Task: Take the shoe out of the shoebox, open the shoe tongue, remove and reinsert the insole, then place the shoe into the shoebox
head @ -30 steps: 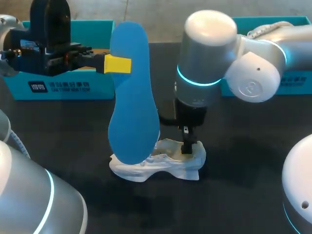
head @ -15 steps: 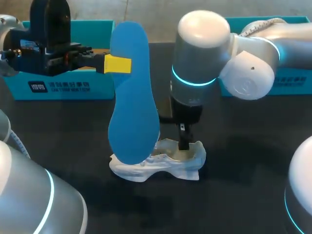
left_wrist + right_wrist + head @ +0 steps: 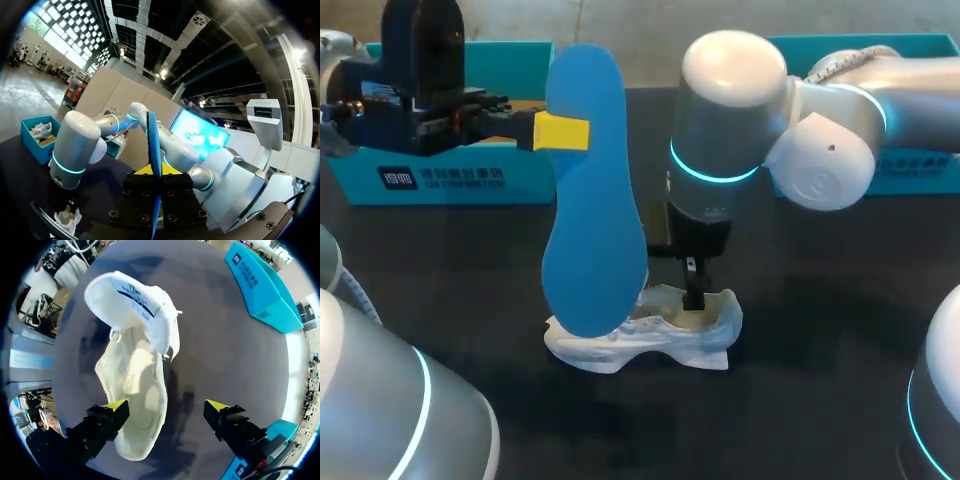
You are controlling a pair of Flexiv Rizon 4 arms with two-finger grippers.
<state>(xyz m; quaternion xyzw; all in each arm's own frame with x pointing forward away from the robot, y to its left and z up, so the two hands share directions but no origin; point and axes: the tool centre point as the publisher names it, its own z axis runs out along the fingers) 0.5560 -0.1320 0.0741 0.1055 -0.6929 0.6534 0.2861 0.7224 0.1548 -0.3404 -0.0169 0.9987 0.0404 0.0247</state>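
The left gripper (image 3: 154, 172) is clamped on the insole (image 3: 592, 200) near its upper end. It holds the insole upright and in the air, its lower end hanging well above the shoe (image 3: 640, 340). Held this way, the blue sole is probably ready to go back in, though its low end is still well above the shoe's mouth. In the left wrist view the insole runs edge-on between the fingers.

The shoe lies on the table (image 3: 820, 330), out of its box, near the middle. Its tongue (image 3: 137, 295) is folded forward, so the opening is bare and no insole lies inside. The right gripper (image 3: 166, 407) hangs over the heel end with its fingers spread wide and gripping nothing. One tip is at the heel rim and the other is over bare table beside the shoe. It looks set to steady the heel or keep the mouth open, though whether the near finger touches the shoe cannot be told.

A teal box (image 3: 450, 180) stands at the table's far left behind the left arm, and another (image 3: 920, 170) stands at the far right behind the right arm. Both are well apart from the shoe. The main obstacle is the right arm's own wrist, which sits directly over the heel and close to the insole's likely path.
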